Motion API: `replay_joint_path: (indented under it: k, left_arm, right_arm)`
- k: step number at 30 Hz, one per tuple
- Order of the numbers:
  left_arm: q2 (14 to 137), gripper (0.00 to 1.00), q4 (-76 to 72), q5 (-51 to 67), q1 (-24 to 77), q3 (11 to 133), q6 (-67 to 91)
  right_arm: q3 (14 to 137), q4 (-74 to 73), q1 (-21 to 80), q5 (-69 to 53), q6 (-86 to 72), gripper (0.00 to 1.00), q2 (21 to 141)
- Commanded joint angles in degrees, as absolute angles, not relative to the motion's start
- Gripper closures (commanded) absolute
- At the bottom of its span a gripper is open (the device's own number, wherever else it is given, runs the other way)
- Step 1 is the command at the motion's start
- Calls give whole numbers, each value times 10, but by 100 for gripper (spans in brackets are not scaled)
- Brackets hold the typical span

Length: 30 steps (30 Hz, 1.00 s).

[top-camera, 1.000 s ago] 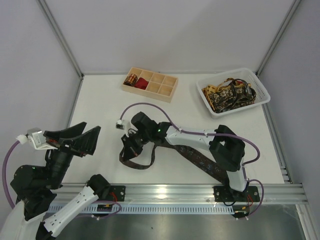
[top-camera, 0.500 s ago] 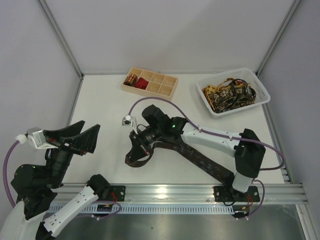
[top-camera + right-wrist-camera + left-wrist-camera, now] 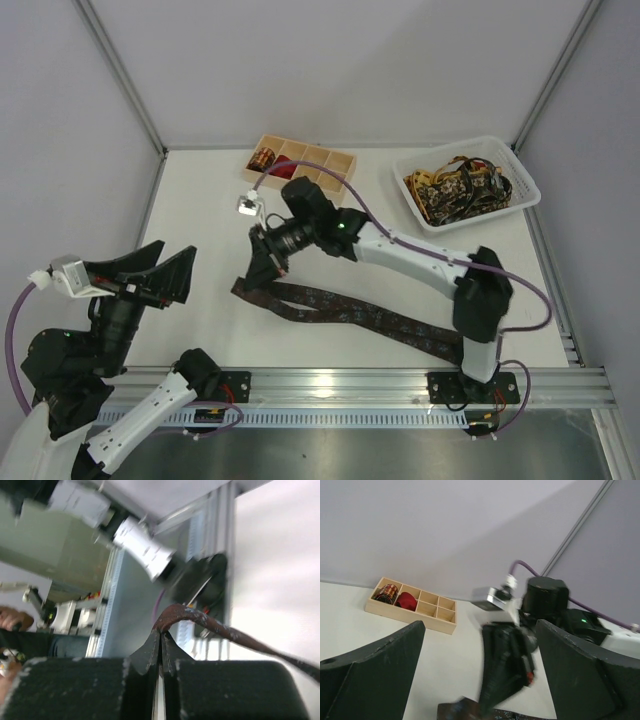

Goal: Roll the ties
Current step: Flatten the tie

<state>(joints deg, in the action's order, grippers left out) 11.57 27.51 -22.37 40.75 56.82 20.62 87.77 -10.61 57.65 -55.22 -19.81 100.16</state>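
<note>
Over mid-table, the right arm (image 3: 410, 262) reaches far forward, right fingers (image 3: 258, 268) pinching the dark brown tie (image 3: 340, 312); left fingers (image 3: 370, 680) gape.

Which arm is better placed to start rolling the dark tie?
Right: the right fingers are shut on the dark tie; the left fingers stand open, well apart from it.

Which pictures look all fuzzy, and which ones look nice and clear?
Top external view: crisp and evenly lit, with the brown tie clear. Left wrist view: the right gripper is smeared, while the wooden tray is sharp. Right wrist view: the background is blurry and the white table glares bright.
</note>
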Motion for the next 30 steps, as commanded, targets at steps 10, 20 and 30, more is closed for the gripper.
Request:
replay_joint_path:
  k: [10, 20, 30]
  left_arm:
    - [157, 3, 271, -215, 407, 562, 223]
    - [233, 4, 330, -244, 408, 548, 294]
    - [434, 11, 296, -110, 407, 511, 339]
  right_arm:
    - [1410, -247, 506, -490, -308, 34, 1498]
    - [886, -246, 440, -242, -262, 32, 1087]
    - [508, -334, 438, -60, -394, 49, 713]
